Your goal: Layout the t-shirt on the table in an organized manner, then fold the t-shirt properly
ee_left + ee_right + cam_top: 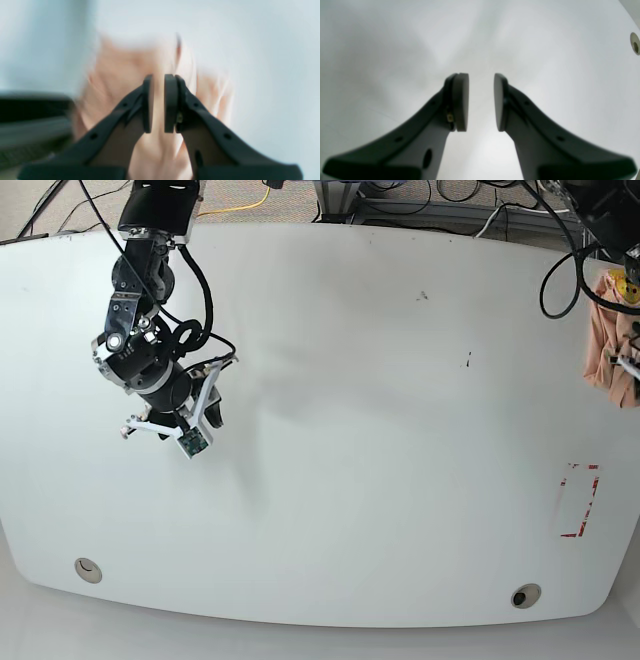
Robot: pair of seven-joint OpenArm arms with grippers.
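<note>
The left gripper [158,103], clamped on the hanging t-shirt [605,340], should carry it inward over the table [350,380] before lowering, while the right gripper [481,102] waits with jaws apart.

The table [340,380] is white, hard and smooth, with a soft shine. The shirt [606,330] is soft pink cloth, full of wrinkles. Both grippers, left [158,103] and right [481,102], look like black matt plastic with flat, dull pads [461,102]. The red tape [578,502] looks thin and flat.
</note>
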